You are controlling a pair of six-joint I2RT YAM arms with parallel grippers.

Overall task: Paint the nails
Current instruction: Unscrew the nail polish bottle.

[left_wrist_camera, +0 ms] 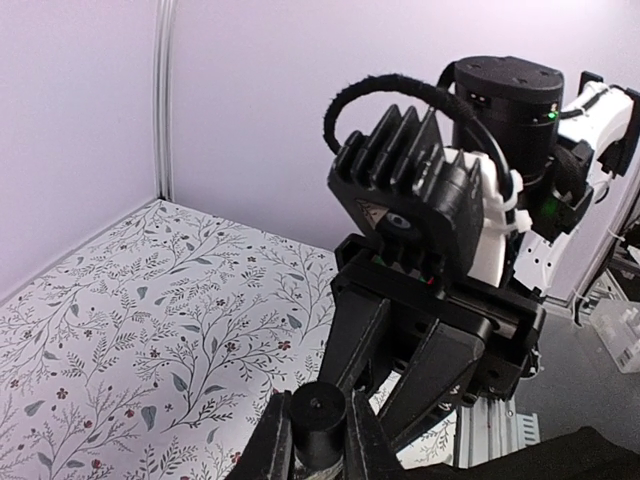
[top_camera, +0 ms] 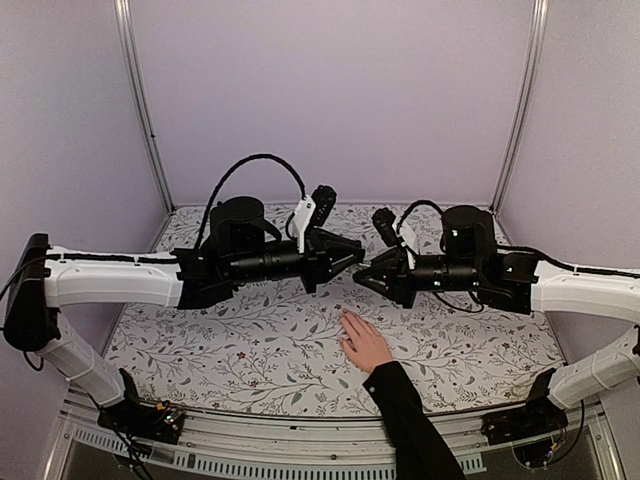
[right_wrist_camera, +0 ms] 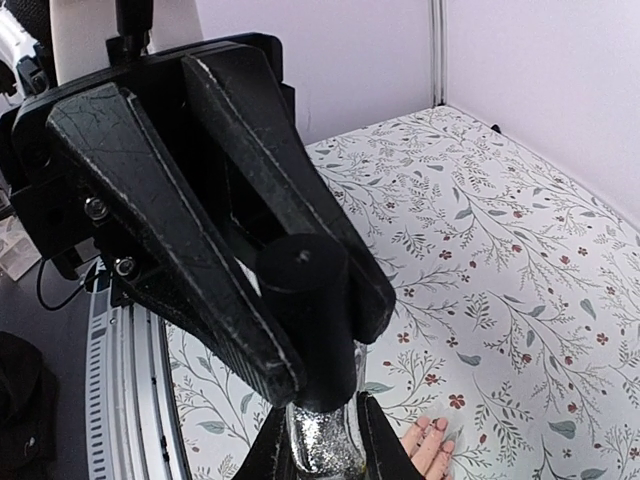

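A small glitter bottle [right_wrist_camera: 322, 450] with a black cap [right_wrist_camera: 303, 320] is held in the air between both grippers at the table's middle. My right gripper [right_wrist_camera: 322, 455] is shut on the bottle's body. My left gripper [left_wrist_camera: 320, 445] is shut on the cap [left_wrist_camera: 320, 420]. In the top view the left gripper [top_camera: 355, 256] and right gripper [top_camera: 364, 276] meet tip to tip. A light-skinned hand [top_camera: 364, 345] with a black sleeve lies flat just in front of them. Its fingertips and tiny nails [right_wrist_camera: 432, 428] show below the bottle.
The table carries a floral cloth [top_camera: 250, 340]. The black sleeve [top_camera: 412, 425] crosses the near edge right of centre. Pale walls and metal posts [top_camera: 145, 110] enclose the back and sides. The right arm's body [left_wrist_camera: 500, 130] fills the space ahead of the left wrist.
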